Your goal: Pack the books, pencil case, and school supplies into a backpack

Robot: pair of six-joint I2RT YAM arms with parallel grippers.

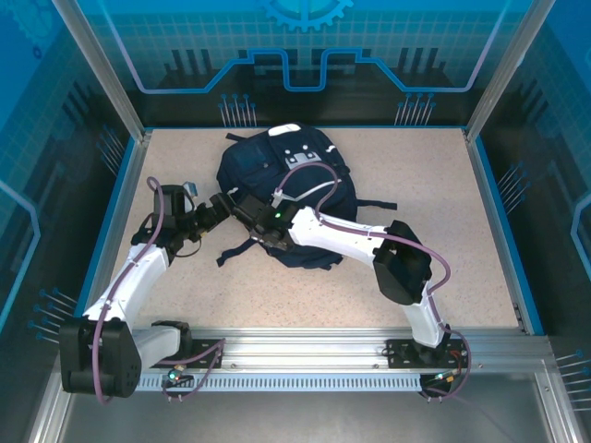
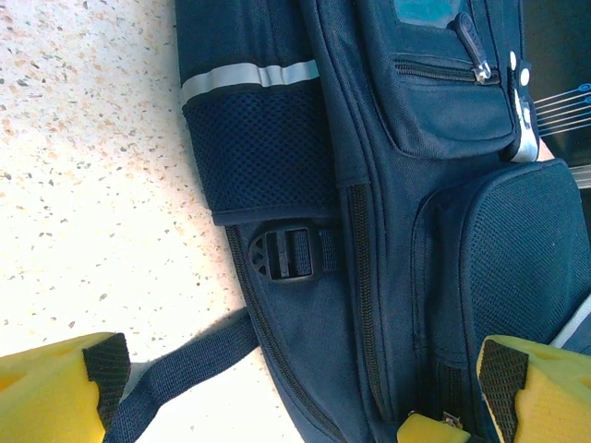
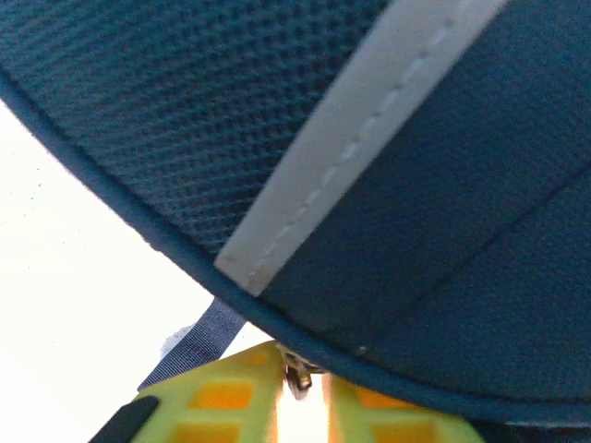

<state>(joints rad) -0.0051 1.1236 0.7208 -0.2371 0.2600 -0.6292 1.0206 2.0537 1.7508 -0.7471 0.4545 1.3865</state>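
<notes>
Tugging risks a slip: your right gripper (image 3: 297, 406) is nearly closed, seemingly barely pinching the zipper pull (image 3: 297, 377) at seven o'clock on the backpack (image 1: 277, 175); your left gripper (image 2: 305, 374) gapes empty.

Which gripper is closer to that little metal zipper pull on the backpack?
Right. The right gripper has the zipper pull between its fingertips at the backpack's edge; the left gripper hangs open just beside it, over the backpack's side.

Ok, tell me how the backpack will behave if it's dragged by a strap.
Likely floppy: the backpack is soft fabric lying slumped on the table, so it should sag and fold rather than lift as one piece. Probably it drags rather than slides, given mesh and loose straps against the speckled top. It looks unlikely to roll.
</notes>
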